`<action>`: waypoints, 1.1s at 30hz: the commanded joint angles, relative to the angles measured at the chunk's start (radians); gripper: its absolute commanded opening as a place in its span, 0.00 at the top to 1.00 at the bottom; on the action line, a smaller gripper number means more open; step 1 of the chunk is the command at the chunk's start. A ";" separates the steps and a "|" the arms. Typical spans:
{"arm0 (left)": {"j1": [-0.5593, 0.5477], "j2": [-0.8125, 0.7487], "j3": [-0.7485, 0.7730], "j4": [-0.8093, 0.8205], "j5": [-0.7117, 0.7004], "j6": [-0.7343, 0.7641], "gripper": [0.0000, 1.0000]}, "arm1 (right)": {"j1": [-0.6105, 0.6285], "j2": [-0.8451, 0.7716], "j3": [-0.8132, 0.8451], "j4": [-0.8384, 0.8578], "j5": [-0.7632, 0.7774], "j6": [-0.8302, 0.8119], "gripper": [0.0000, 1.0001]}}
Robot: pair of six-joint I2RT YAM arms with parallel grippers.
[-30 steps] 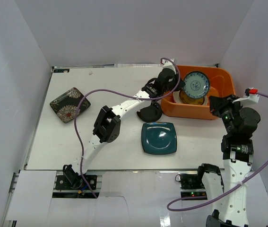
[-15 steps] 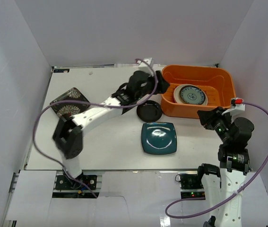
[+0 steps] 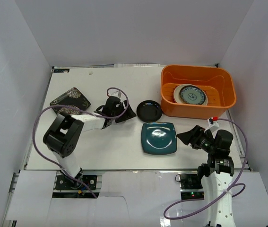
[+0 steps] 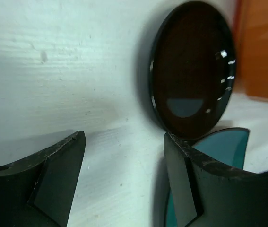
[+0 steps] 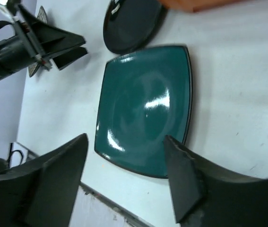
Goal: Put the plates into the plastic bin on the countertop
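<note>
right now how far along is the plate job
Done: a stack sits in the orange plastic bin, with the teal-patterned plate on a cream plate; anything beneath is hidden. In hand: nothing. The left tool is open facing the black round plate, and the right tool is open facing the dark teal square plate. Left: those two plus the black floral square plate on the countertop.

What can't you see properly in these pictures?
- Top view: the patterned plate hides most of what lies under it in the bin.
- Top view: the left arm overlaps the flowered plate's near edge.
- Left wrist view: the left gripper hides most of the teal plate; the bin is a blur at the edge.
</note>
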 commanded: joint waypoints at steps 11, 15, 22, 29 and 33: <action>0.085 0.415 0.233 0.228 0.351 -0.135 0.39 | 0.007 0.036 -0.378 0.180 -0.013 0.123 0.11; 0.085 0.450 0.251 0.245 0.356 -0.143 0.58 | 0.013 0.127 -0.421 0.274 -0.024 0.116 0.16; 0.085 0.481 0.265 0.266 0.377 -0.138 0.82 | 0.053 0.315 -0.423 0.413 -0.050 0.114 0.18; 0.108 0.334 0.120 0.249 0.281 -0.104 1.00 | 0.300 0.572 -0.435 0.668 0.030 0.206 0.26; 0.125 0.132 -0.028 0.257 0.219 -0.106 1.00 | 0.331 0.725 -0.476 0.822 0.028 0.247 0.48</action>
